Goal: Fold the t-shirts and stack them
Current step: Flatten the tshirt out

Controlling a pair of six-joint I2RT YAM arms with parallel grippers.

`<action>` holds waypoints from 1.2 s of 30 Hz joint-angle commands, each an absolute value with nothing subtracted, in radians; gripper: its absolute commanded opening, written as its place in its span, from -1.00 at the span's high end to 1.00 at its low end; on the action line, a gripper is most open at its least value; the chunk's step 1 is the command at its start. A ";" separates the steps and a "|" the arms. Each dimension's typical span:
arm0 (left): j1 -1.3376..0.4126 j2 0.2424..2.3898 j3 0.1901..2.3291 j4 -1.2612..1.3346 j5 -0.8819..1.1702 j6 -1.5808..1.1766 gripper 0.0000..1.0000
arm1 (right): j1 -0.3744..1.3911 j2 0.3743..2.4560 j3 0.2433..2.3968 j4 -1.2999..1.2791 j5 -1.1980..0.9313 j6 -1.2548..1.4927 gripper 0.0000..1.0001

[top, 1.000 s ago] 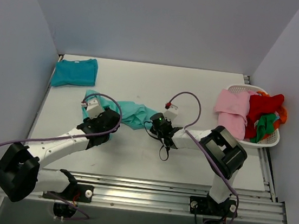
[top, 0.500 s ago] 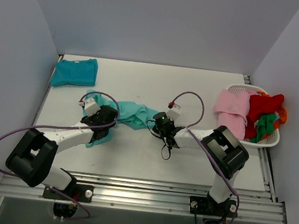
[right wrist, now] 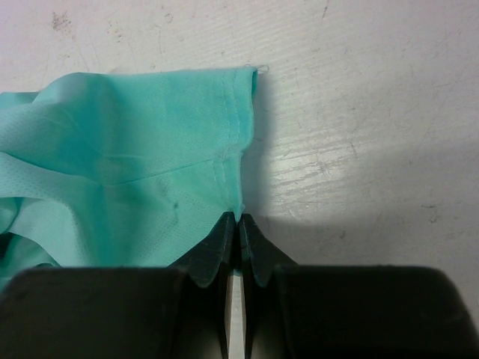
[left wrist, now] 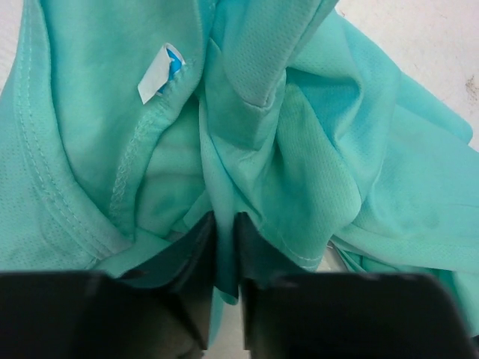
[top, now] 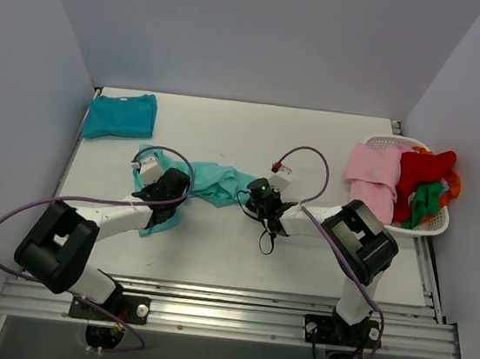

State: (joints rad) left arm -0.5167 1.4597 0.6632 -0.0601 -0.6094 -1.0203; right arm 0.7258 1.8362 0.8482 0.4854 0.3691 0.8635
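A crumpled light turquoise t-shirt [top: 213,183] lies on the white table [top: 254,137], left of the middle. My left gripper [top: 172,197] presses down on its left part. In the left wrist view this gripper [left wrist: 224,247] is closing on a thin fold of the shirt [left wrist: 314,149], below the neck label [left wrist: 159,75]. My right gripper [top: 249,196] sits at the shirt's right end. The right wrist view shows it [right wrist: 238,221] shut on the hemmed corner of the shirt [right wrist: 135,172]. A darker teal-blue t-shirt [top: 121,116] lies folded at the back left.
A white basket [top: 434,223] stands at the table's right edge, holding pink [top: 371,178], red [top: 425,172] and green [top: 426,201] garments. Grey walls close in the left, back and right. A metal rail [top: 233,306] runs along the near edge.
My left gripper has slid a little forward onto the turquoise shirt and is closing on a fold. The right gripper has stayed shut on the corner, hardly moving.
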 commanded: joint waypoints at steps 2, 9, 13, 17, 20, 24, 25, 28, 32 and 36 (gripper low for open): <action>-0.511 1.460 0.675 -0.017 -0.603 -1.005 0.63 | 0.713 1.882 0.844 0.411 0.371 0.851 1.00; -0.512 1.482 0.676 0.035 -0.584 -0.990 0.95 | 0.707 1.867 0.835 0.411 0.371 0.851 1.00; -0.551 1.396 0.702 -0.016 -0.656 -0.948 0.95 | 0.707 1.774 0.828 0.358 0.368 0.853 1.00; -0.636 1.217 0.747 -0.161 -0.799 -0.910 0.95 | 0.736 1.513 0.825 0.205 0.446 0.836 1.00; -0.663 1.080 0.773 -0.253 -0.802 -0.900 0.95 | 0.765 1.346 0.859 0.070 0.526 0.821 1.00; -0.724 0.933 0.807 -0.342 -0.833 -0.882 0.95 | 0.796 1.146 0.890 -0.095 0.618 0.813 1.00; -0.760 0.887 0.824 -0.397 -0.847 -0.879 0.95 | 0.807 1.106 0.903 -0.124 0.630 0.815 1.00; -0.808 0.813 0.906 -0.494 -0.890 -0.838 0.95 | 0.824 0.962 0.940 -0.247 0.684 0.808 1.00; -0.877 0.746 1.023 -0.590 -0.903 -0.789 0.95 | 0.841 0.801 1.008 -0.401 0.712 0.801 1.00; -0.896 0.678 1.103 -0.600 -0.900 -0.706 0.95 | 0.839 0.726 1.094 -0.501 0.721 0.781 1.00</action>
